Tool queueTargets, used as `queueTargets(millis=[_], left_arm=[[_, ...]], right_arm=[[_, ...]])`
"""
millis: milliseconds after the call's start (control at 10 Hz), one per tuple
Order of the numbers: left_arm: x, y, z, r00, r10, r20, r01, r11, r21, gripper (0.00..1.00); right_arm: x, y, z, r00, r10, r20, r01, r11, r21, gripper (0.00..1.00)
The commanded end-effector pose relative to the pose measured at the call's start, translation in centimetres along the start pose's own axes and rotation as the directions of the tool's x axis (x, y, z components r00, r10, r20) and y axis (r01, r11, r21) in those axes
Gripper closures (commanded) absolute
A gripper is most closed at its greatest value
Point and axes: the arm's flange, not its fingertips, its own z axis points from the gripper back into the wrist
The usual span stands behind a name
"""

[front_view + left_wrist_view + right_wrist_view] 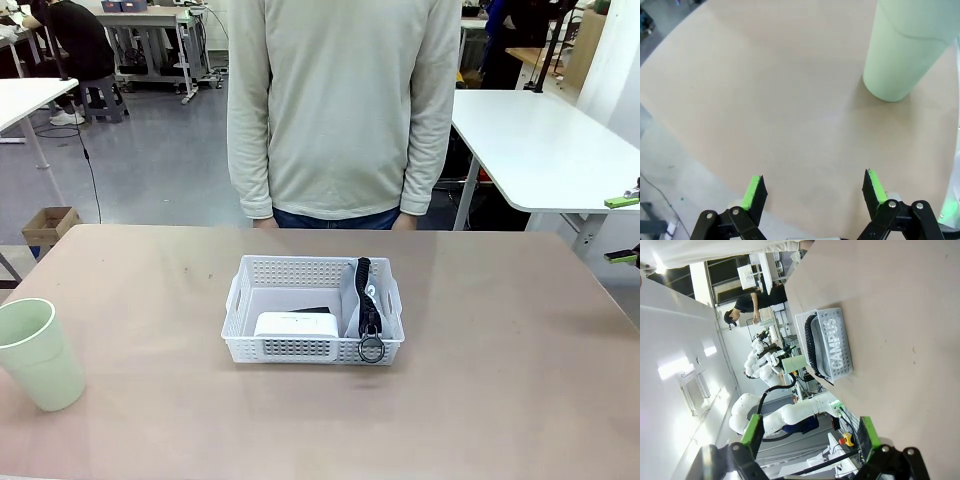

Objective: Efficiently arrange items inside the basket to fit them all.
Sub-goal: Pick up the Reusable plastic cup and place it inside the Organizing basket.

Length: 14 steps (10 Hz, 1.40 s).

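Workshop tables and a grey floor are showing behind a person [345,100] in a pale sweater, who is standing at the far edge of the pinkish-brown table [500,390] with arms hanging down. At the table's middle the white lattice basket [300,270] is sitting with its long axis running left to right in the front view.

Inside it, the grey pouch [355,308] is standing on edge against the right short end, with its long axis pointing from the robot toward the person. In the right wrist view its "CAMPUS" lettering is reading through the lattice. Its black strap [364,285] is draping over the near rim, and the ring [371,348] is hanging outside against the near wall.

The small white box [296,324] is lying flat against the near wall, lengthwise along the basket. Only a sliver of the black stapler [315,311] is peeking out just behind it.

The pale green cup [38,352] is standing upright, mouth up, at the near left corner, well apart from the basket.

The left end effector [813,185] is hovering above bare table near the cup with fingers spread wide, gripping nothing. The right end effector [810,432] is likewise spread and empty.
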Motion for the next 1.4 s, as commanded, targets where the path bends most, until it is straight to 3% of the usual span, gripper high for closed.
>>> queueTargets(millis=[0,600,1000,1200,1300], left_arm=[[2.5,-10.2,-4.9,0.998,-0.019,0.062,0.011,0.993,0.121,0.00],[3.4,-10.6,-6.2,0.972,0.093,0.217,-0.118,0.987,0.106,0.00],[3.6,-12.1,-6.1,0.963,-0.037,0.265,0.063,0.994,-0.090,0.00],[3.7,-12.7,-5.7,0.953,-0.024,0.303,0.084,0.979,-0.186,0.00],[3.7,-13.9,-6.1,0.946,-0.057,0.320,0.112,0.982,-0.155,0.00]], right_arm=[[-0.5,0.3,-0.1,1.000,0.000,0.002,0.000,1.000,0.002,0.00],[-0.5,0.3,-0.1,1.000,0.000,0.002,0.000,1.000,0.002,0.00],[-0.5,0.3,-0.1,1.000,0.000,0.002,0.000,1.000,0.002,0.00],[-0.5,0.3,-0.1,1.000,0.000,0.002,0.000,1.000,0.002,0.00],[-0.5,0.3,-0.1,1.000,0.000,0.002,0.000,1.000,0.002,0.00]])
